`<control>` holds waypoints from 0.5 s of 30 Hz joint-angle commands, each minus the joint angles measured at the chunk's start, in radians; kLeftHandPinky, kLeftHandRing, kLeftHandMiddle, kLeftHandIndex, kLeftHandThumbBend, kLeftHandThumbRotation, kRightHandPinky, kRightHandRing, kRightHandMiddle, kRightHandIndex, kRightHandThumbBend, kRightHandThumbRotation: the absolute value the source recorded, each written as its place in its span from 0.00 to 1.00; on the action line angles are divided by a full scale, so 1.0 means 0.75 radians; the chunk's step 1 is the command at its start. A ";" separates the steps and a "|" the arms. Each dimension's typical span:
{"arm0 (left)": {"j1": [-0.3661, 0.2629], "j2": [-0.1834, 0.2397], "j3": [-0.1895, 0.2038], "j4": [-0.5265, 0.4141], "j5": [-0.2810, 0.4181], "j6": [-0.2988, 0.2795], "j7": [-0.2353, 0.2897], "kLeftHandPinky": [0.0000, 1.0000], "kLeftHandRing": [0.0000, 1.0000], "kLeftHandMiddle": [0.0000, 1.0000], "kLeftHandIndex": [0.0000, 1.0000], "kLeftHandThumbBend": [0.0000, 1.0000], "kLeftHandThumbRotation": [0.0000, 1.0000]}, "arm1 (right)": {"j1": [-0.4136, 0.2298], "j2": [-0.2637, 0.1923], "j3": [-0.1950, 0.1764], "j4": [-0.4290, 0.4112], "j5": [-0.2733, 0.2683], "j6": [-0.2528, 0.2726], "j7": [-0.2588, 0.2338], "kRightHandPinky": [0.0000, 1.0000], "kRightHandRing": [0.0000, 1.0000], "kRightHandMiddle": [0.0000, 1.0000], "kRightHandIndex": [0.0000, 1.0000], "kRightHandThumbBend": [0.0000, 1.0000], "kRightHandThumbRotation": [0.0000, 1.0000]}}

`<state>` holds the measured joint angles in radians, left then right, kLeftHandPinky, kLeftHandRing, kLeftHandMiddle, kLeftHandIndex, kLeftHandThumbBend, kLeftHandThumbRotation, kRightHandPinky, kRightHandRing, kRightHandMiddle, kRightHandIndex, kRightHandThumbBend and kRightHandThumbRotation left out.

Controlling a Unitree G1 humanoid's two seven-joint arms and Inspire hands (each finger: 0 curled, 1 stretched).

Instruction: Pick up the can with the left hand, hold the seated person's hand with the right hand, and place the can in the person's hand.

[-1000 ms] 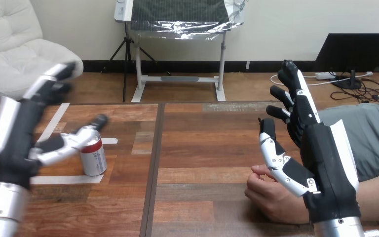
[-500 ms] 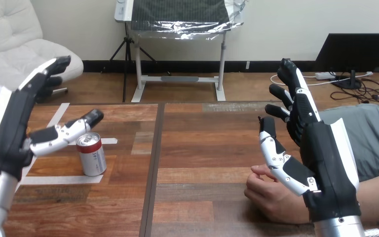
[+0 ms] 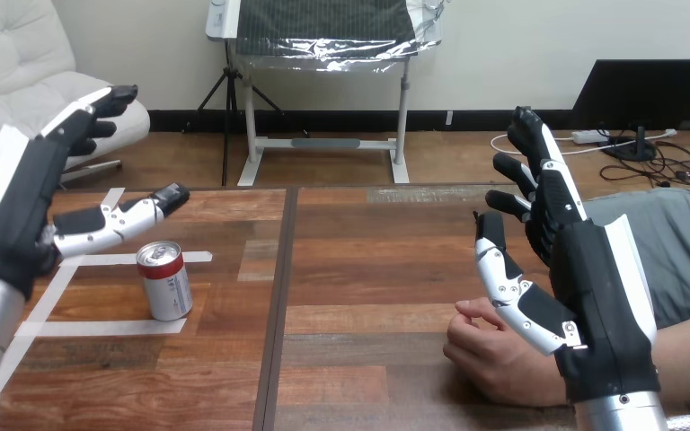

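The left hand (image 3: 18, 211) is spread wide, fingers straight and thumb (image 3: 112, 223) reaching out to the side, and it grips nothing. It hangs above and to the left of the can (image 3: 164, 280), clear of it. The can stands upright on the table (image 3: 368, 269), inside a frame of white tape (image 3: 99, 328), with bare wood all round it.

The step in hand looks to be the withdrawal from the can, already under way. To pick the can up, the hand should come down so that the can's side sits between thumb and fingers. It should be low enough to take the body rather than the rim, and close only once both sides are bracketed. A thumb that brushes the top first could tip a light can.

Across the table the right hand (image 3: 597, 287) is likewise open, fingers pointing up, holding nothing. The person's hand (image 3: 490, 355) rests loosely curled on the table just beside its thumb; whether the two touch I cannot tell.
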<state>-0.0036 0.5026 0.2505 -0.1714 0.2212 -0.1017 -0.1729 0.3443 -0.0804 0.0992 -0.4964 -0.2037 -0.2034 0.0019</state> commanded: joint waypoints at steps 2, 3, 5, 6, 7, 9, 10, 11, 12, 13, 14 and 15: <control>-0.119 0.068 -0.025 0.086 0.006 -0.028 -0.031 0.84 0.85 0.88 0.86 0.75 0.33 | -0.092 0.002 -0.017 -0.017 0.013 0.003 0.003 0.84 0.93 0.98 0.98 0.00 0.00; -0.131 0.074 -0.030 0.107 -0.001 -0.033 -0.043 0.84 0.85 0.88 0.86 0.75 0.33 | -0.093 0.001 -0.018 -0.017 0.015 0.003 0.004 0.84 0.93 0.98 0.98 0.00 0.00; -0.145 0.081 -0.036 0.131 -0.009 -0.039 -0.055 0.84 0.86 0.88 0.86 0.74 0.32 | -0.094 0.000 -0.018 -0.016 0.015 0.004 0.005 0.84 0.93 0.98 0.98 0.00 0.00; -0.159 0.089 -0.044 0.148 -0.011 -0.028 -0.072 0.84 0.86 0.88 0.86 0.74 0.32 | -0.095 0.001 -0.018 -0.016 0.015 0.006 0.004 0.84 0.93 0.97 0.98 0.00 0.00; -0.168 0.094 -0.050 0.157 -0.011 -0.020 -0.082 0.84 0.86 0.88 0.86 0.74 0.31 | -0.096 0.001 -0.018 -0.017 0.014 0.007 0.004 0.84 0.93 0.97 0.98 0.00 0.00; -0.186 0.100 -0.058 0.178 -0.015 -0.012 -0.100 0.84 0.86 0.89 0.86 0.73 0.31 | -0.097 0.003 -0.018 -0.019 0.013 0.012 0.004 0.84 0.93 0.97 0.98 0.00 0.00; -0.193 0.101 -0.060 0.186 -0.018 -0.012 -0.106 0.84 0.86 0.89 0.86 0.73 0.31 | -0.097 0.003 -0.017 -0.020 0.012 0.015 0.003 0.84 0.93 0.97 0.98 0.00 0.00; -0.197 0.101 -0.061 0.193 -0.019 -0.013 -0.111 0.84 0.86 0.89 0.86 0.73 0.31 | -0.097 0.003 -0.017 -0.021 0.011 0.017 0.003 0.84 0.93 0.97 0.98 0.00 0.00; -0.210 0.105 -0.068 0.203 -0.017 -0.002 -0.123 0.84 0.86 0.89 0.86 0.73 0.31 | -0.098 0.002 -0.017 -0.022 0.011 0.019 0.004 0.83 0.93 0.97 0.98 0.00 0.00; -0.218 0.109 -0.072 0.211 -0.015 0.005 -0.132 0.84 0.86 0.89 0.86 0.73 0.31 | -0.098 0.002 -0.017 -0.022 0.010 0.020 0.004 0.83 0.93 0.97 0.98 0.00 0.00; -0.224 0.111 -0.076 0.216 -0.013 0.010 -0.138 0.84 0.86 0.89 0.86 0.74 0.30 | -0.099 0.002 -0.017 -0.023 0.010 0.021 0.004 0.83 0.93 0.97 0.98 0.00 0.00; -0.240 0.115 -0.084 0.231 -0.014 0.023 -0.155 0.84 0.86 0.89 0.86 0.74 0.30 | -0.099 0.001 -0.018 -0.024 0.010 0.023 0.005 0.83 0.93 0.97 0.98 0.00 0.00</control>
<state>-0.0892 0.5559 0.2291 -0.0373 0.2131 -0.0987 -0.2566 0.3385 -0.0809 0.0977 -0.4964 -0.2032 -0.1882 0.0037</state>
